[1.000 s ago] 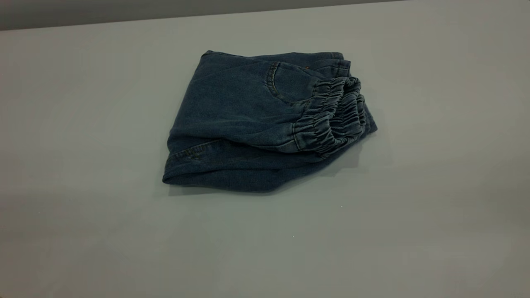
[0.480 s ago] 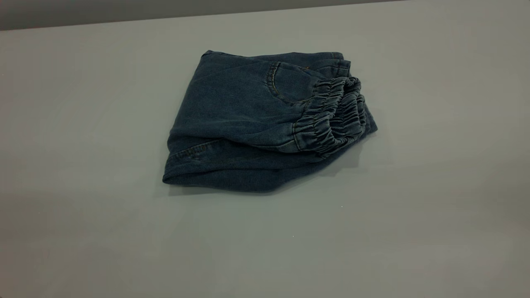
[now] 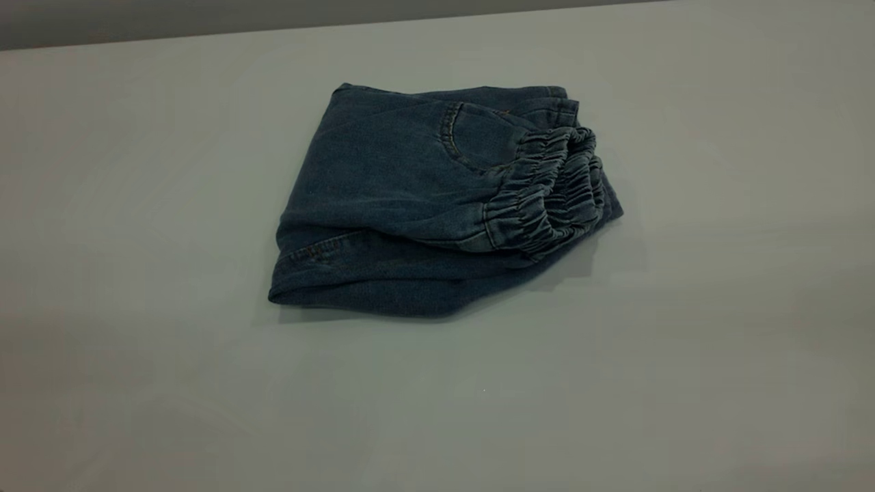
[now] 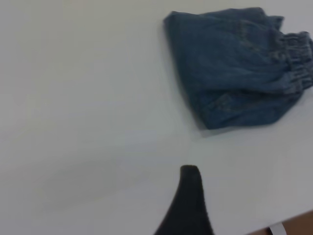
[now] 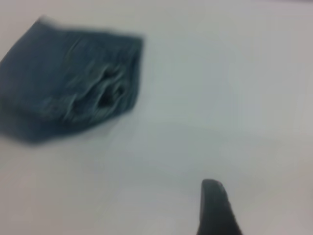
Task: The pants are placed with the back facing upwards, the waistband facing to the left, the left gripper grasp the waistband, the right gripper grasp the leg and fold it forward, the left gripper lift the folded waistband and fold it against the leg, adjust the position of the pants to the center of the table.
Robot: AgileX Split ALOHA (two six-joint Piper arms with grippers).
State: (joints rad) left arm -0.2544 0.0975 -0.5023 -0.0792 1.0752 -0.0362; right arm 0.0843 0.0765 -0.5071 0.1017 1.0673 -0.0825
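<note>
In the exterior view the pants [image 3: 437, 205] lie folded near the middle of the table [image 3: 137, 205], unmoved since a second ago (elastic waistband toward the right). Left wrist view: the left gripper [image 4: 188, 205] hovers well apart from the pants; whether its jaws are apart or together cannot be told. Right wrist view: the right gripper [image 5: 215, 208] is likewise well apart from them, jaws unreadable.

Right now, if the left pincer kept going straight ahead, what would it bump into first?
Probably the bare table. Only one left pincer fingertip shows, and the pants lie off to one side, though depth is unclear.

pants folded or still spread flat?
Folded. The pants lie as a compact stacked bundle on the table, elastic waistband doubled over on the right, layers visible along the near edge.
</note>
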